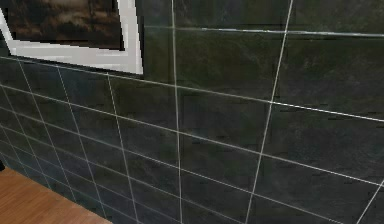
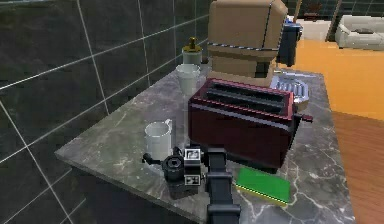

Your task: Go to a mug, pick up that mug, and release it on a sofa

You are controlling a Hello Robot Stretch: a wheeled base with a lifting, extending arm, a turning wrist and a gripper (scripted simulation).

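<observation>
A white mug [image 2: 158,134] stands on the marble counter [image 2: 110,150] near its left corner, in the arm side view. My arm rises from the bottom edge, and its two white marked squares sit just right of the mug's base. The gripper [image 2: 153,161] is a dark shape right below the mug. I cannot tell whether it holds anything. A second white cup [image 2: 187,76] stands farther back by the tiled wall. A pale sofa [image 2: 362,31] shows at the top right, across the room.
A dark red toaster [image 2: 245,120] fills the counter's middle, with a tan box [image 2: 246,38] behind it and a flat green thing [image 2: 263,186] in front. A small bottle [image 2: 190,45] stands behind the cup. The forward view faces a dark tiled wall [image 1: 230,110] with a white-framed window [image 1: 70,30].
</observation>
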